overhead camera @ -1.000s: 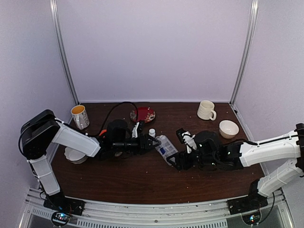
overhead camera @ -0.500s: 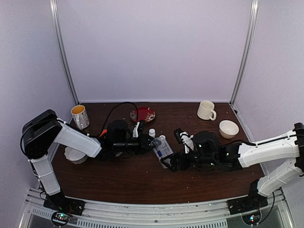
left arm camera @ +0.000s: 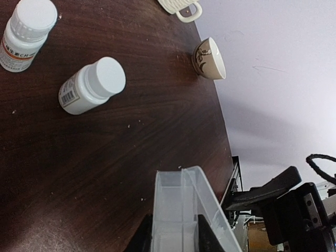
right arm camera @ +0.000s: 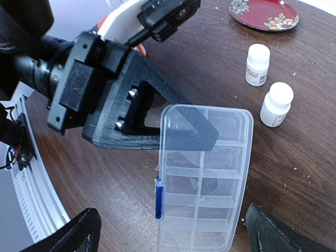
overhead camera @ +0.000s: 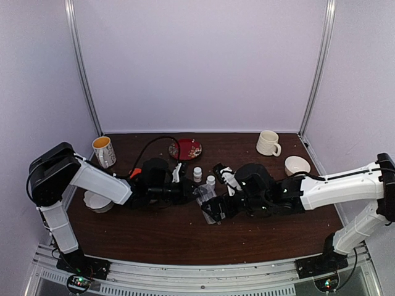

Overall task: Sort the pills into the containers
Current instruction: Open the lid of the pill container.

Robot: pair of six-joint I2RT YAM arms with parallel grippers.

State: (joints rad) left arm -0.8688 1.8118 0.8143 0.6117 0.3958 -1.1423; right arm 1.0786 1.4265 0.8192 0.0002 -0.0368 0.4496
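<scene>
A: At the near edge of the table (overhead camera: 185, 240), what's w/ the arms?

B: Both bases are bolted there, and both arms reach in toward the middle. R gripper (overhead camera: 213, 208) comes first: jaws spread wide, w/ one finger (right arm camera: 79, 233) on each side of the organizer box (right arm camera: 205, 178). Neither finger touches it.

A: And the box?

B: It's mid-table, btwn the two grippers. Clear plastic, two columns of small cells, blue clasp (right arm camera: 158, 198) on one long side. The near short end sits in the gap of the R jaws. The far end is w/ the L side.

A: L gripper?

B: L gripper (left arm camera: 175, 237) has narrow jaws, clamped on the box's far end. Its wrist cam shows the clear edge pinched btwn both pads. From the R cam, one finger shows dark at the far corner cells.

A: Is the box flat on the wood or lifted?

B: Can't tell.

A: Anything level w/ that?

B: A white dish (overhead camera: 97, 200) at the table's L edge, partly hidden by the L arm.

A: Beyond?

B: Two small white bottles just past the box, upright, caps on. The nearer bottle (overhead camera: 211, 181) and the farther bottle (overhead camera: 197, 174) stand close but apart. Behind them is a red plate (overhead camera: 186, 148). Toward the back R there's a bowl (overhead camera: 297, 166), then a cream mug (overhead camera: 267, 143) just beyond it. A yellow mug (overhead camera: 103, 151) sits in the back L corner.
</scene>
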